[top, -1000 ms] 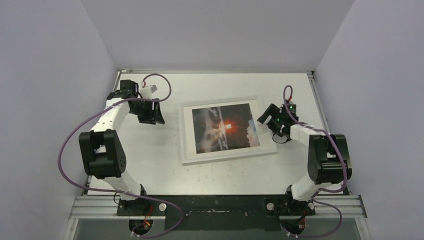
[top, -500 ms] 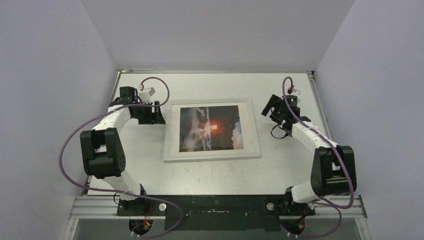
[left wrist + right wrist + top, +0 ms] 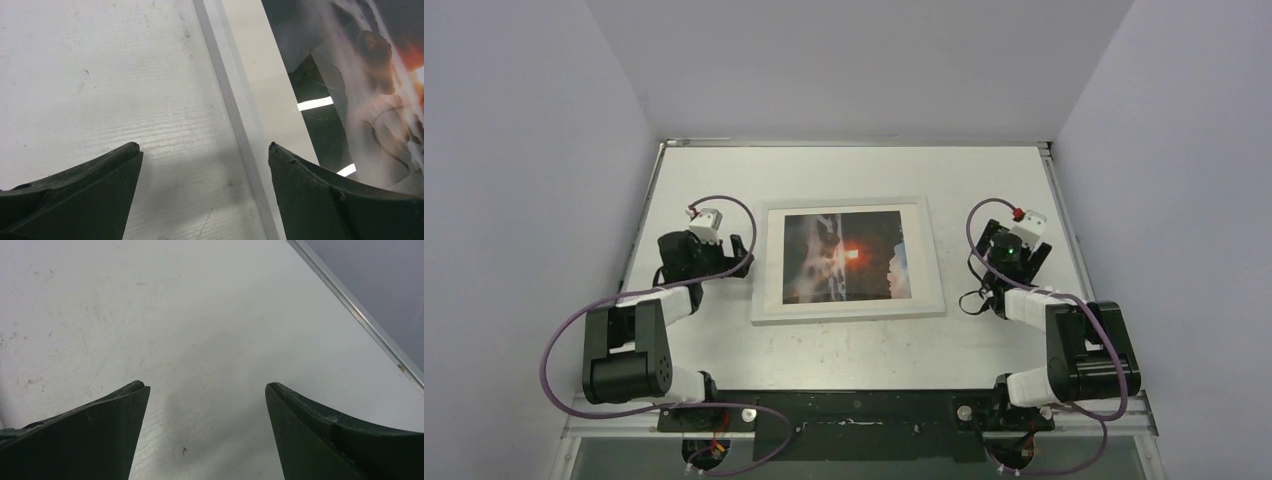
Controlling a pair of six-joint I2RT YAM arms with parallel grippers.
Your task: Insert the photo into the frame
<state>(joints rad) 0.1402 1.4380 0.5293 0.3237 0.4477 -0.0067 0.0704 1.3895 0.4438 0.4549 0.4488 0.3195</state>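
At the centre of the white surface point(image 3: 844, 350), the white-bordered rectangular picture frame point(image 3: 849, 308) now lies squared, with the dark sunset photo print point(image 3: 849, 255) inside it. The left tool point(image 3: 202, 147) and right tool point(image 3: 207, 385) have withdrawn, both wide open and empty. Placement appears complete.

Your frame point(image 3: 848, 309) no longer sits skewed and off to the right. With the photo point(image 3: 849, 255) inside it, it now lies square to the edges of the table point(image 3: 844, 175) and a little further left than a second ago. Your left gripper point(image 3: 204, 146) is drawn back from the frame's far left corner toward the near side and hangs just beside the left border. Your right gripper point(image 3: 207, 385) has left the frame's right corner, swung away and now looks down on bare table, well apart from the frame.
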